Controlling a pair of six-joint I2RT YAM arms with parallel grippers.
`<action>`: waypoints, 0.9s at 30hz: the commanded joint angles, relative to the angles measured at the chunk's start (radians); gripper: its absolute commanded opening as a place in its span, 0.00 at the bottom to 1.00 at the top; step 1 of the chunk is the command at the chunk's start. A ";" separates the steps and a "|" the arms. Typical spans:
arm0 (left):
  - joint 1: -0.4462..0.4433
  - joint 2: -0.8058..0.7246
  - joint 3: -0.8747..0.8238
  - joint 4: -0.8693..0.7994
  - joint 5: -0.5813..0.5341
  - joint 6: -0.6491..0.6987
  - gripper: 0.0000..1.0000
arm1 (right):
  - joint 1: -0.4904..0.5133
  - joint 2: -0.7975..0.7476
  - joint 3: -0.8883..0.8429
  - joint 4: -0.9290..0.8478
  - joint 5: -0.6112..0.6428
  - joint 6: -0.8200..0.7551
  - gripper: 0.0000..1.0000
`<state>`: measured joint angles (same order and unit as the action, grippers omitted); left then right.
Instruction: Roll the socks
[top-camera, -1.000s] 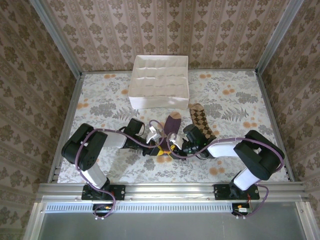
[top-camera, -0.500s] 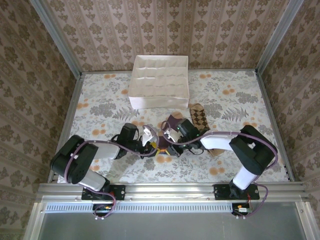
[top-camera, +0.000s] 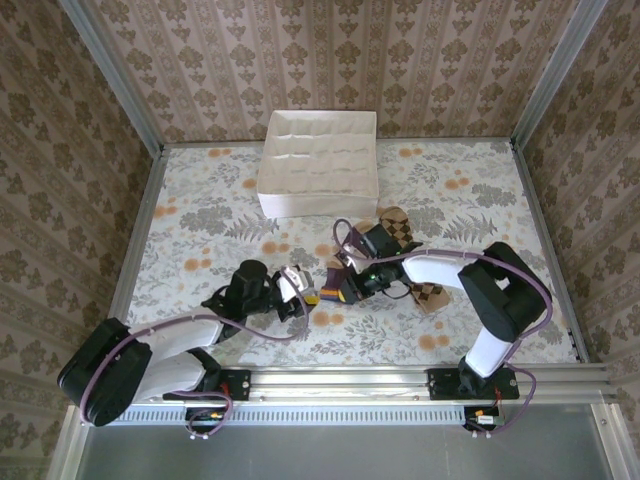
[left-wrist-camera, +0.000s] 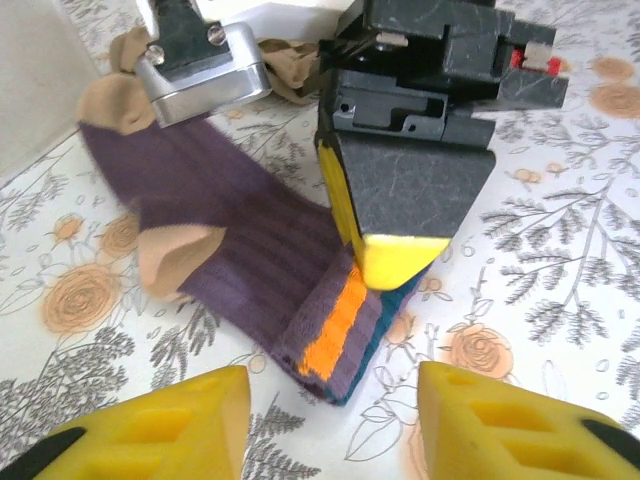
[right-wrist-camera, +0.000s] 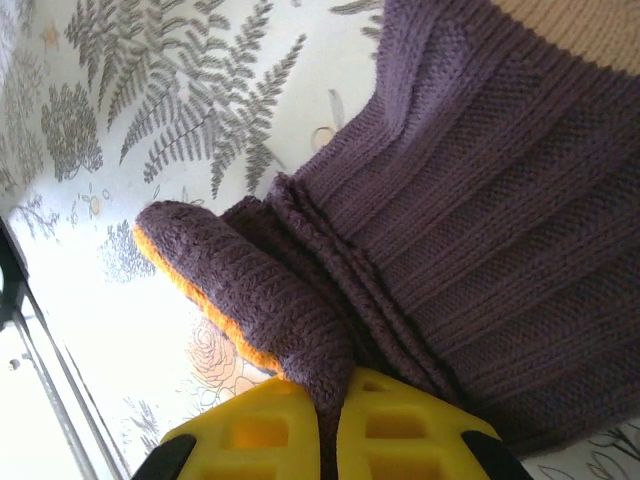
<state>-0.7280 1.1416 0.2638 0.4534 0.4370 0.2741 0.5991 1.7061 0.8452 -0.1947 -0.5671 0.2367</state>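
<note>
We see the dark purple ribbed sock (left-wrist-camera: 230, 230) lying flat on the floral tabletop (left-wrist-camera: 560, 250), near its front middle. The sock's cuff end is folded over, showing orange and teal. The right gripper (right-wrist-camera: 337, 425) is clamped on that fold. The left gripper (left-wrist-camera: 325, 420) sits just short of the cuff, jaws apart, touching nothing. The brown-and-tan diamond-checked sock (top-camera: 399, 224) lies partly under the right arm (top-camera: 450, 270), nearer us than the white fabric box (top-camera: 318, 165).
</note>
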 joint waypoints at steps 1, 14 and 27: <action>-0.003 0.036 0.003 0.005 -0.057 0.013 0.50 | -0.013 0.064 0.032 -0.152 0.012 0.046 0.00; 0.023 0.330 0.162 0.099 0.091 -0.219 0.60 | -0.015 0.103 0.054 -0.181 -0.014 0.049 0.00; 0.047 0.478 0.217 0.143 0.234 -0.236 0.38 | -0.013 0.093 0.015 -0.133 -0.042 0.080 0.02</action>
<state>-0.6868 1.6005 0.4423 0.5488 0.5983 0.0456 0.5804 1.7687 0.9051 -0.2676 -0.6411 0.2920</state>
